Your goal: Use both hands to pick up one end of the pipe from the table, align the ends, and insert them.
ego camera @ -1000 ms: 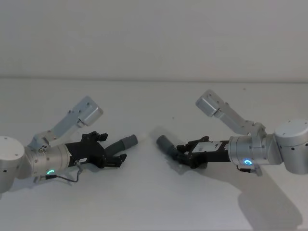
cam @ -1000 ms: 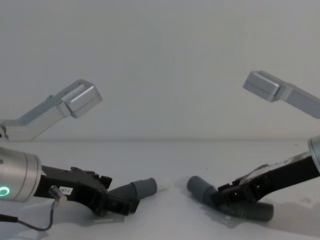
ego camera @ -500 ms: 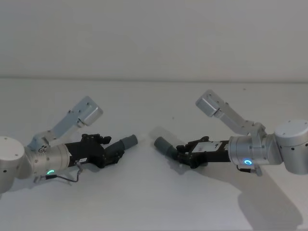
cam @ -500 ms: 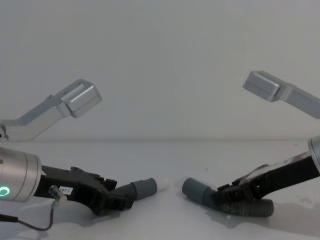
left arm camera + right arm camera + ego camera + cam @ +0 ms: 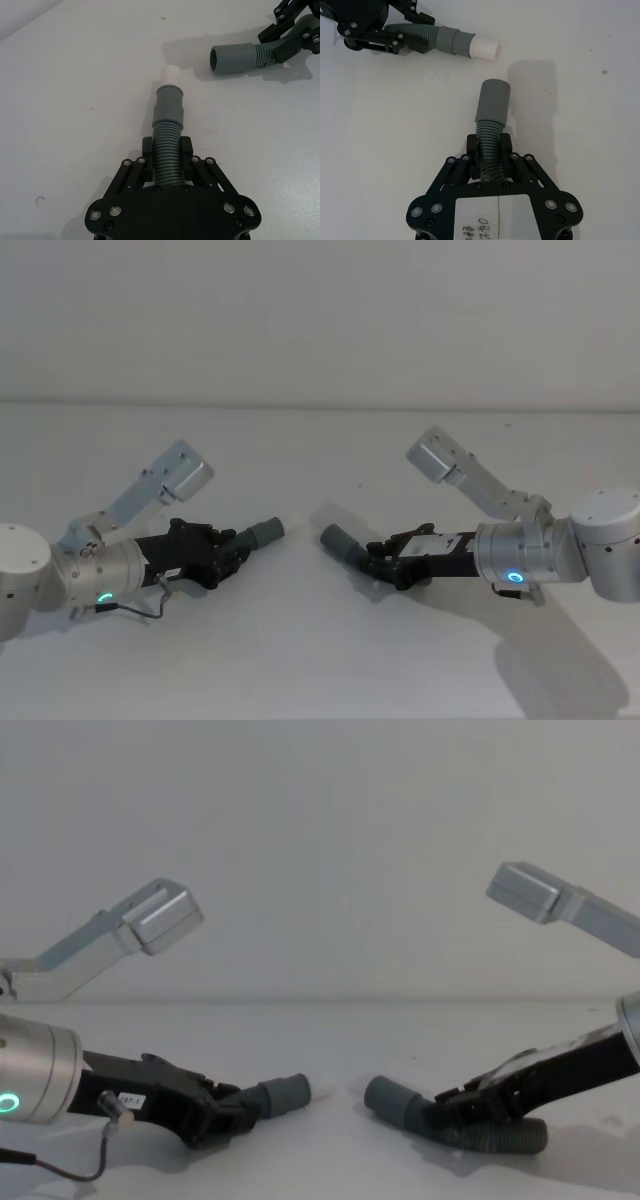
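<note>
Two dark grey ribbed pipe pieces lie low over the white table (image 5: 300,660), their ends facing across a small gap. My left gripper (image 5: 228,553) is shut on the ribbed part of the left piece (image 5: 167,160). Its grey cuff (image 5: 169,105) carries a white tip (image 5: 172,75) and points toward the other piece. My right gripper (image 5: 378,561) is shut on the right piece (image 5: 488,150), whose plain cuff (image 5: 493,102) sticks out ahead of the fingers. In the chest view the left cuff (image 5: 283,1095) and right cuff (image 5: 390,1103) sit near the same height, and the right hose (image 5: 500,1135) trails on the table.
Both silver forearm links rise behind the grippers, the left one (image 5: 175,475) and the right one (image 5: 440,455). The table's far edge meets a plain wall (image 5: 320,405). Bare table surface lies all around the two pieces.
My left gripper's fingers, spread a second ago, have shut on the left hose. The right piece's cuff has dropped slightly and shifted a little toward the left piece.
</note>
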